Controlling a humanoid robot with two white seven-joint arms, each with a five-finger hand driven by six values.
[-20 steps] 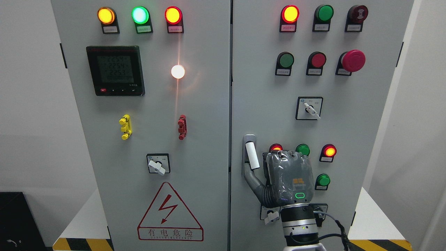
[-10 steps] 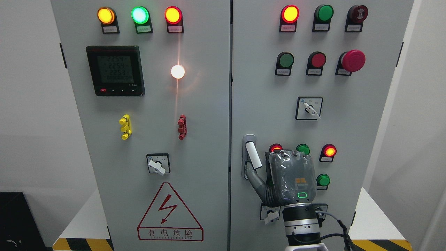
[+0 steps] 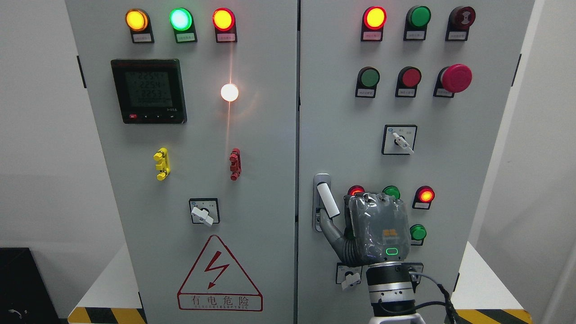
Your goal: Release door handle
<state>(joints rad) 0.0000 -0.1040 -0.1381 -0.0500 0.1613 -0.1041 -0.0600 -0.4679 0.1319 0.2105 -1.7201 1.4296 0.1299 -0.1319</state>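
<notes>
one door handle [image 3: 327, 200] is seen just below the middle of the frame, a little to the right, on the left edge of the right cabinet door [image 3: 342, 112]. its white lever is tilted, with the low end leaning right. the right hand [image 3: 371, 229] is held up from the bottom edge, right beside the handle. only the thumb [image 3: 332, 231] is stretched toward the low end of the lever, and it cannot be told if it touches. the other fingers are hidden behind the back of the hand, so it cannot be told if the hand is open or closed. small red and green lights [image 3: 425, 195] are seen just around the hand. a red warning triangle [image 3: 219, 274] is shown at the lower left.
</notes>
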